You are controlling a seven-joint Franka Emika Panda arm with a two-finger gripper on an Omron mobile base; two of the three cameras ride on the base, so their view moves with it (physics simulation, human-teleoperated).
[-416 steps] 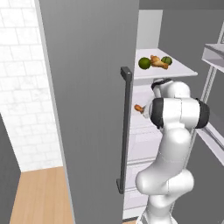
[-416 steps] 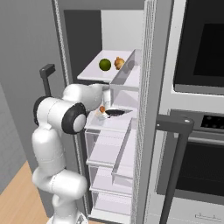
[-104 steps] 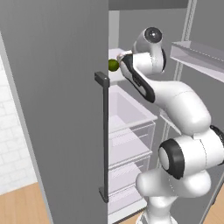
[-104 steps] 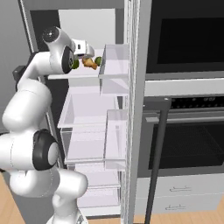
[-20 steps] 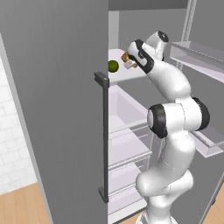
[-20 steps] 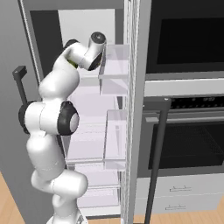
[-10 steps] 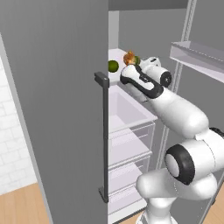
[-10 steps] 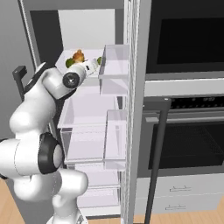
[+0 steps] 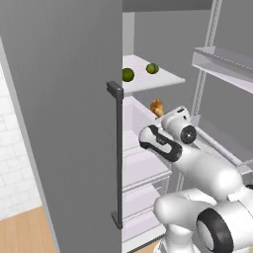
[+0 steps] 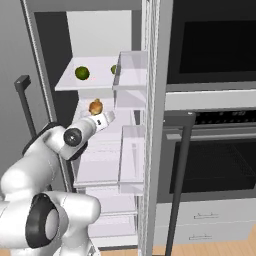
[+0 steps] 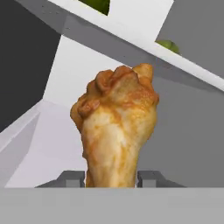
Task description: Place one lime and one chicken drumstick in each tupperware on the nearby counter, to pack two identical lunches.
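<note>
Open fridge beside a wall oven point(image 10: 215, 145), white shelves inside, door handle point(image 9: 117, 158) in front. End effector point(image 11: 111, 178) is clamped on a drumstick point(image 11: 114, 127), fat end pointing away, bone end down between the fingertips point(image 11: 72, 178); base views put the drumstick point(image 9: 157, 106) just above the wrist, below the upper shelf point(image 9: 165, 79) and out in front of it. Two limes point(image 9: 128, 75) point(image 9: 152, 68) sit on that shelf, well apart from each other. No tupperware or surface in sight, so packing hasn't started for this piece, I'd judge. Risks: grip is only on the thin bone end, so the heavy top could pivot or slip out during a wide swing; the arm is folded tight between door and door bins point(image 10: 132, 80), so backing out could clip the shelf edge or door. Versus half a second ago: the hand has dropped from shelf height to below it and pulled back, drumstick with it; limes unmoved.
</note>
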